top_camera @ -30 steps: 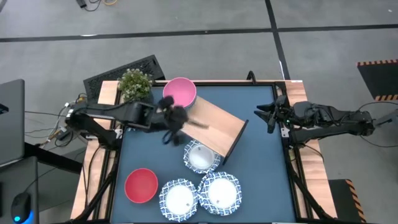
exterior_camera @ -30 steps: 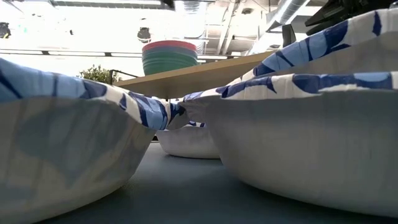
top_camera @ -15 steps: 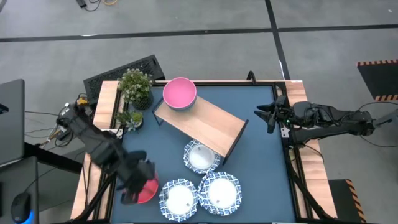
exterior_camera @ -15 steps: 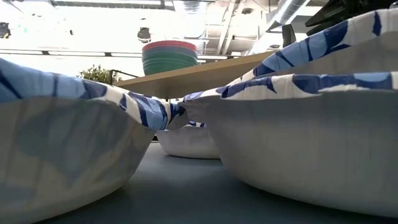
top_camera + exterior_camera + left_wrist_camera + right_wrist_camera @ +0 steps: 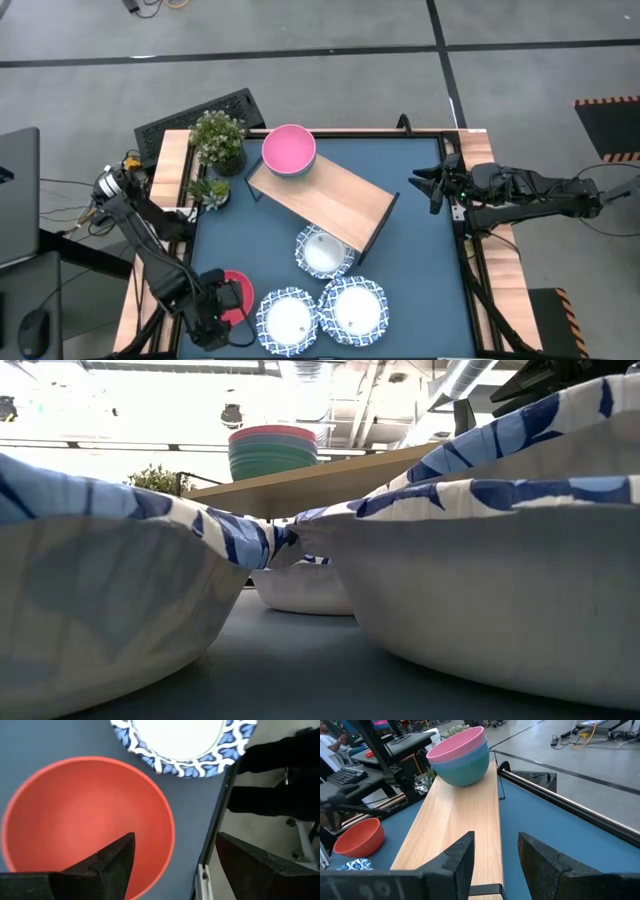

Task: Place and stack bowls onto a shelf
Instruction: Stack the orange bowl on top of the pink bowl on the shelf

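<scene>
A red bowl [image 5: 238, 290] [image 5: 85, 820] stands on its base on the blue table near the near left corner. My left gripper [image 5: 226, 303] [image 5: 175, 840] hangs open above its rim, pointing steeply down: one finger over the bowl's inside, the other outside it, touching nothing. On the wooden shelf [image 5: 325, 205], at its far left end, a pink bowl [image 5: 289, 149] [image 5: 457, 742] sits nested in a blue bowl, which sits in a teal bowl [image 5: 462, 767]. Three white bowls with blue rims [image 5: 322, 250] [image 5: 288, 318] [image 5: 352, 308] stand on the table. My right gripper [image 5: 425, 185] [image 5: 495, 852] waits open at the right edge.
Two potted plants [image 5: 217, 135] [image 5: 208, 190] stand at the far left corner beside the shelf. The nearest white bowl lies just right of the red bowl. The table's black frame rail [image 5: 215, 835] runs close by my left gripper's outer finger. Bare blue tabletop [image 5: 420, 250] lies at the right.
My left gripper has swung from the shelf beside the pink bowl toward the table's near left corner and gone down. It has tipped to point steeply down over the red bowl. The bowls have stayed where they were.
</scene>
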Available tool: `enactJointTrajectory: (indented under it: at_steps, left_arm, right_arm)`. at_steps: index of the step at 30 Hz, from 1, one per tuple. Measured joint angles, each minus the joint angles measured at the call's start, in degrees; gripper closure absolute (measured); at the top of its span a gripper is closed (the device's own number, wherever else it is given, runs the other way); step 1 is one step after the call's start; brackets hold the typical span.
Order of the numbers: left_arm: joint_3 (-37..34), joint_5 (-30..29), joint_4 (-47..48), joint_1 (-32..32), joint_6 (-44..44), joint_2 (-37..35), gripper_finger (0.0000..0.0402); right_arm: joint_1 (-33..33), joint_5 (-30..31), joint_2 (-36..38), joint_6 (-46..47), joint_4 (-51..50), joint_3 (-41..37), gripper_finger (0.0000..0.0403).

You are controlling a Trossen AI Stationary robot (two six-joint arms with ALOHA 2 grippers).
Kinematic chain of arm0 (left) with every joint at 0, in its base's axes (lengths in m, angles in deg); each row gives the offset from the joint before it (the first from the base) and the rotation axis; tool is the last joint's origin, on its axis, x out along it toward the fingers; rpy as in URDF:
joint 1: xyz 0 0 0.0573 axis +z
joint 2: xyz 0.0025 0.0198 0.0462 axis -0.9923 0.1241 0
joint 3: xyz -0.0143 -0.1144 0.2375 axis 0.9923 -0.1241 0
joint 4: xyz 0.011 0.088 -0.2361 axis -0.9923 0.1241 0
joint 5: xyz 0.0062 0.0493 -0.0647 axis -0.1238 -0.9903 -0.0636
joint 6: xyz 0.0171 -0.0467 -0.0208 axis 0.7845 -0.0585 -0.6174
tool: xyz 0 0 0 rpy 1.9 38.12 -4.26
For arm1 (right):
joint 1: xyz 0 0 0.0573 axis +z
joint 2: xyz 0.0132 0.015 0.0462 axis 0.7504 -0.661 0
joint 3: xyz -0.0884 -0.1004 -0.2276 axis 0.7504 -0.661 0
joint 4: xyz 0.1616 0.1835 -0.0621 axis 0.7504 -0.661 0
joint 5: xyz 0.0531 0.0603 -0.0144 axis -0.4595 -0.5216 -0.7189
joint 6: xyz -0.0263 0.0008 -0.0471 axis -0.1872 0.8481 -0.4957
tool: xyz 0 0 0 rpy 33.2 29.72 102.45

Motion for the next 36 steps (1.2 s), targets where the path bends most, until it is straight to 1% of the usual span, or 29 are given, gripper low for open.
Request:
enactJointTrajectory:
  at_steps: [8, 14, 17, 20, 23, 26, 28, 30, 34, 36]
  left_arm:
    - [-6.05, -0.12, -6.93, -0.2, -0.87, 0.0, 0.0141]
    - [-8.7, -0.01, -12.8, -0.25, -0.02, 0.32, 0.0141]
    - [-8.71, 0.95, -12.95, -0.41, 0.58, 2.42, 0.0141]
    - [-8.73, 4.14, -14.38, -0.51, 1.45, 5.3, 0.0141]
    - [-8.75, 6.28, -13.0, -0.51, 0.44, 7.52, 0.0141]
    - [-8.75, 6.79, -11.74, -0.51, -1.14, 8.41, 0.015]
    - [-8.75, 6.54, -11.05, -0.51, -2.1, 8.41, 0.017]
    - [-8.75, 6.38, -11.08, -0.51, -2.43, 8.41, 0.0202]
    - [-8.75, 5.75, -11.17, -0.51, -2.4, 8.41, 0.029]
    - [-8.75, 4.76, -11.07, -0.51, -1.96, 8.41, 0.0343]
  right_arm:
    - [0.0, 0.02, 0.0, 1.16, -0.01, 0.0, 0.0226]
    - [0.0, 0.04, 0.0, 1.26, -0.03, 0.0, 0.0226]
    - [0.0, 0.06, 0.0, 1.43, -0.05, 0.01, 0.0226]
    - [0.0, 0.13, 0.0, 2.09, -0.25, 0.0, 0.0226]
    - [-0.02, 0.15, 0.0, 2.09, -0.25, 0.0, 0.0226]
    - [-0.07, 0.15, 0.0, 2.09, -0.24, 0.0, 0.0226]
    - [-0.07, 0.15, 0.0, 2.09, -0.25, 0.0, 0.0226]
    - [-0.07, 0.16, 0.0, 2.08, -0.25, 0.0, 0.0226]
    - [-0.07, 0.17, 0.0, 2.04, -0.27, 0.0, 0.0226]
    - [-0.07, 0.17, 0.0, 2.05, -0.39, 0.0, 0.0226]
